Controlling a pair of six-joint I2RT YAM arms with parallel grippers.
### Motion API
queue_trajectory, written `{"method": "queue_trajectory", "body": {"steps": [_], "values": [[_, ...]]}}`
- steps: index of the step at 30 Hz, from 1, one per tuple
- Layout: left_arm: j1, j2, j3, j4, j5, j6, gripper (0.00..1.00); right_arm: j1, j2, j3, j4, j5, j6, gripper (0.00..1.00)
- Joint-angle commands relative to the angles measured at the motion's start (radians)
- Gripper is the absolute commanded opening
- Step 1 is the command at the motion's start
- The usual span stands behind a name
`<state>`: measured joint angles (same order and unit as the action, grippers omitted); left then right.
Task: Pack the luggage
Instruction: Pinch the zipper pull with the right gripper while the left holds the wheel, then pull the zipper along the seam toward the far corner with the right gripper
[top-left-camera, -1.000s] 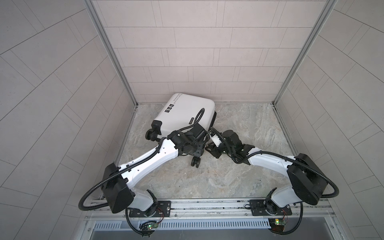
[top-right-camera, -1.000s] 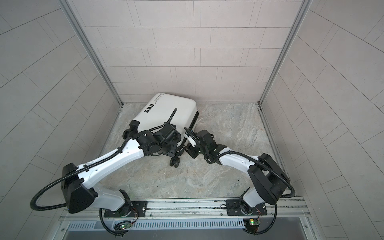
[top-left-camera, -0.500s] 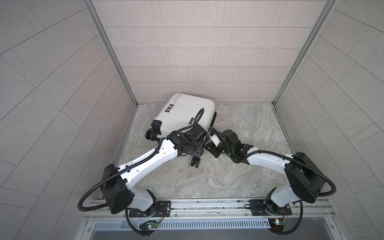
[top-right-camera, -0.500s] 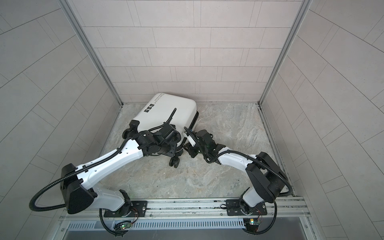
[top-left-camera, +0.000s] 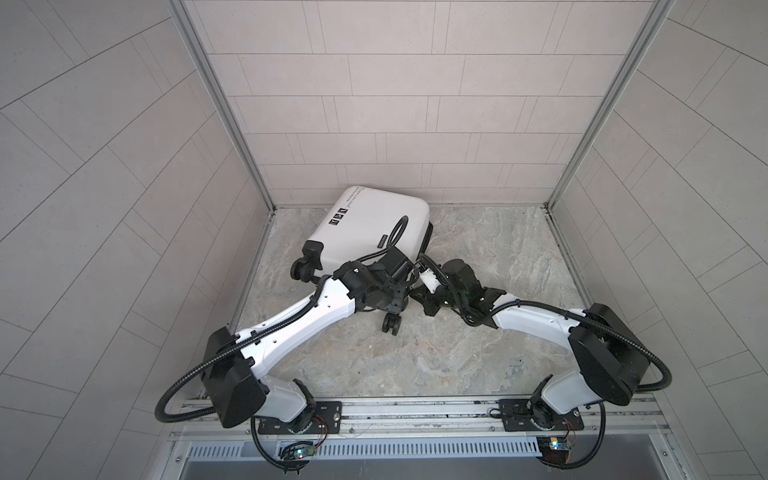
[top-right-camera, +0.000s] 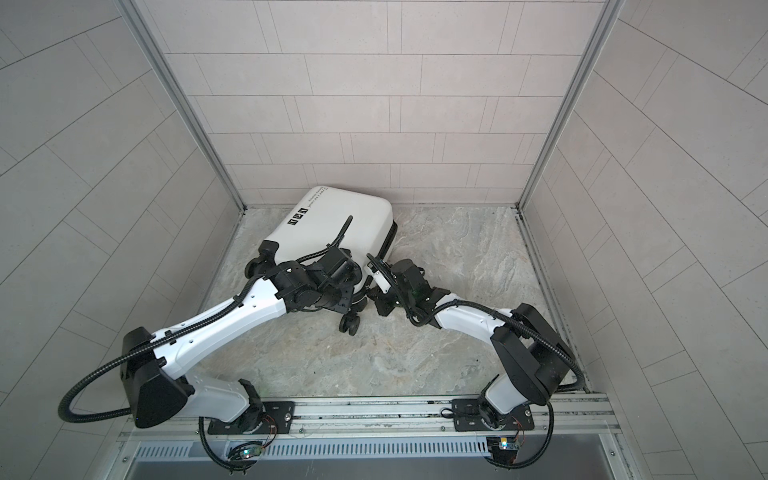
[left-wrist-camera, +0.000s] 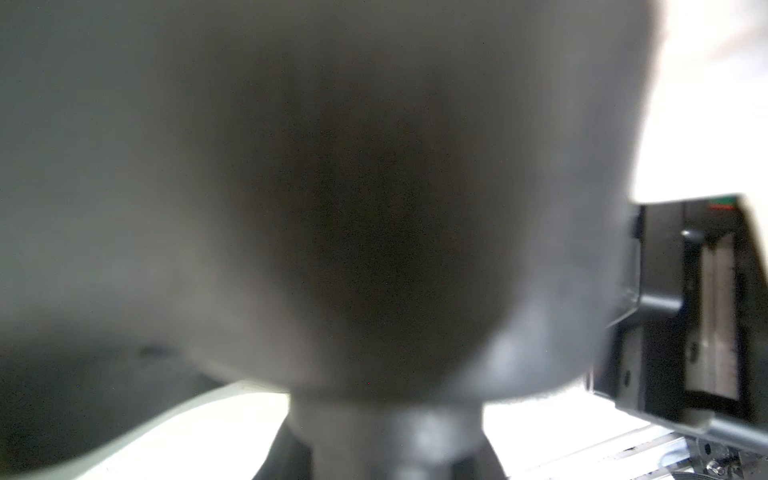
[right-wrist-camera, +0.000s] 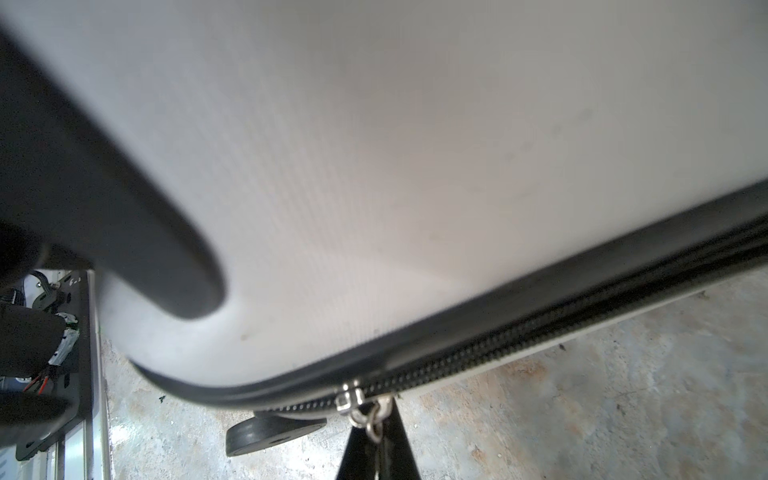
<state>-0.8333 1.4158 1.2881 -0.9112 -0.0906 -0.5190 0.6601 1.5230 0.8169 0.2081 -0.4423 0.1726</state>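
Reaching low, right tool (right-wrist-camera: 374, 442) clenches luggage (right-wrist-camera: 374, 166) zipper pull (right-wrist-camera: 369, 415); left tool (top-left-camera: 405, 282) state unclear.

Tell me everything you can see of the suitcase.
The luggage is a small white hard-shell case with black zipper trim, black wheels and black icons and text along its left edge. It lies flat and askew on the stone-look floor, by the back-left corner, apparently closed. In the right wrist view the right gripper is shut on the metal zipper pull near a corner wheel. The left arm reaches its near end; its hold is hidden.
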Motion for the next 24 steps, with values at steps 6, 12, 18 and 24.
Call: {"method": "queue_trajectory", "body": {"steps": [6,12,18,24], "values": [[-0.006,-0.096,0.021,0.058,-0.024,-0.022,0.0,-0.053,0.026,0.027,0.041,0.029,0.05,0.0],[-0.006,-0.095,0.014,0.058,-0.015,-0.021,0.0,-0.074,0.016,0.009,0.059,0.052,0.069,0.0],[-0.006,-0.099,0.013,0.062,-0.003,-0.022,0.0,-0.093,0.017,0.011,0.064,0.058,0.081,0.0],[-0.006,-0.103,0.01,0.067,0.022,-0.024,0.0,-0.115,0.034,0.011,0.088,0.091,0.107,0.0]]}}
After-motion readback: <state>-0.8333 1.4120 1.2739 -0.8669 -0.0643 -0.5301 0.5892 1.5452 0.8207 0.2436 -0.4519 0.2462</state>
